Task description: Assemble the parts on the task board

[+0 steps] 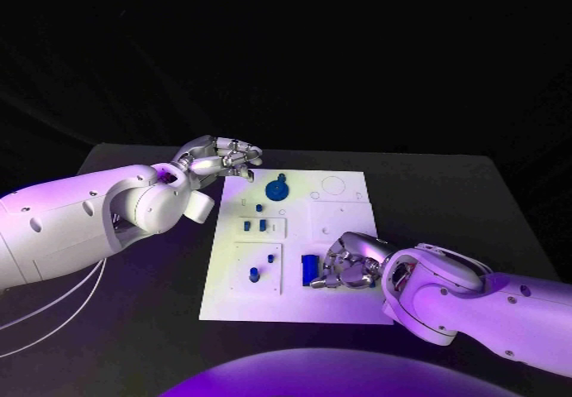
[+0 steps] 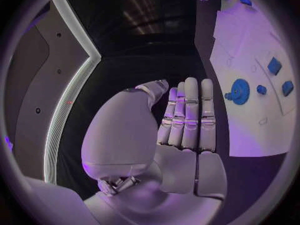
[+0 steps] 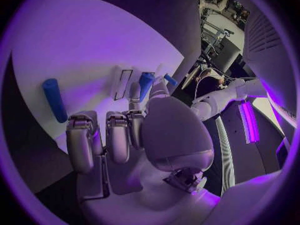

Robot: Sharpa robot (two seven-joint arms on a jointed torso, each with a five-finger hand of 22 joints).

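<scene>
Hovering over the task board near its near right edge, the right hand curls beside the blue cylinder, seemingly ungripped, and should pinch it squarely, while the left hand waits flat, holding nothing.

The task board lies in the middle of the desk, its long sides running from the near edge toward the far edge. On it, a gear-shaped part sits near the far left corner, two small parts lie side by side nearer the middle, and a cylinder part lies toward the near edge. The left hand is at the board's far left corner, and the right hand is over the board just right of the cylinder.
</scene>
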